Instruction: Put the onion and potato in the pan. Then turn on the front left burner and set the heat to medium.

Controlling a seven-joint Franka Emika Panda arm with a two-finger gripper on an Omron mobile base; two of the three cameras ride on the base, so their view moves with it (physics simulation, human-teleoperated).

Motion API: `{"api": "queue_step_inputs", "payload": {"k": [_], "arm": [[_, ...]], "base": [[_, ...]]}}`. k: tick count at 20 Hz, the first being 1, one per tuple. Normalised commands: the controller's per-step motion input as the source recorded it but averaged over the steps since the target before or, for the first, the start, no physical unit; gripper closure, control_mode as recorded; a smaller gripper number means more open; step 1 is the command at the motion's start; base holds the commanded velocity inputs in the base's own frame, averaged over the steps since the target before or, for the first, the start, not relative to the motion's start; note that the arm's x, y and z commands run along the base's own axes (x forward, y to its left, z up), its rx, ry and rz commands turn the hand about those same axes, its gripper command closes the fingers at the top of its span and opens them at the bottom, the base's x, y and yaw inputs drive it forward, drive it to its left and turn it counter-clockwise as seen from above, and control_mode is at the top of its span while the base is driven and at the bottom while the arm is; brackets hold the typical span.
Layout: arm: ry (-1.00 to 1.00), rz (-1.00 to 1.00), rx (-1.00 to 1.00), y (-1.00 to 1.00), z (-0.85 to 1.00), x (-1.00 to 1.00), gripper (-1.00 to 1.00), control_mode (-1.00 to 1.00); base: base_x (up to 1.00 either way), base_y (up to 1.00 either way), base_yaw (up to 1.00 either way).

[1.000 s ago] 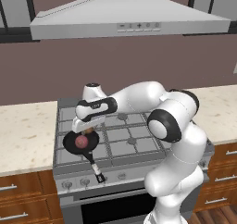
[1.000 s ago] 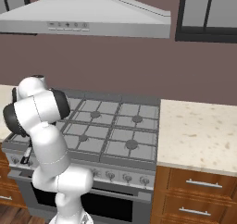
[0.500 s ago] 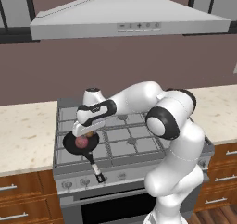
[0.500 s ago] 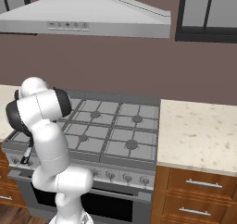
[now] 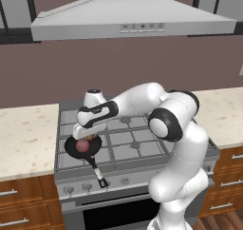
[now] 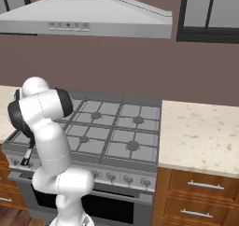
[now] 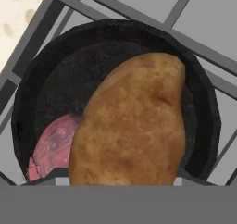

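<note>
Claw (image 5: 87, 138) gripping potato (image 7: 132, 126), apparently unlabelled

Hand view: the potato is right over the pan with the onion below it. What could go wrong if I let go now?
1. The orange-brown oval potato, held in the pincer, hangs partly over the reddish-pink round onion; dropped, it may strike it and roll.
2. The small round black frying pan looks barely wider than the two together, so the potato might hit the rim and fall onto the grey grate.

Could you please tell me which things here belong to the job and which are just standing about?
Job: potato held by the hand; onion in the pan; the stove's front left burner, hidden beneath the pan.
Bystanders: range hood; counter; drawers.
</note>
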Motion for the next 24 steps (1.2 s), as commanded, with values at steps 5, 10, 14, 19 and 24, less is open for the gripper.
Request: {"api": "queue_step_inputs", "payload": {"k": [5,10,14,19,24], "arm": [[0.00,0.00,0.00,0.00,0.00,0.00,-1.00,-1.00],[0.00,0.00,0.00,0.00,0.00,0.00,-1.00,-1.00],[0.00,0.00,0.00,0.00,0.00,0.00,-1.00,-1.00],[0.00,0.00,0.00,0.00,0.02,0.00,-1.00,-1.00],[-0.05,0.00,0.00,0.00,0.26,-0.16,-1.00,-1.00]], "base": [[0.00,0.00,0.00],[0.00,0.00,0.00],[0.00,0.00,0.00],[0.00,0.00,0.00],[0.00,0.00,0.00]]}}
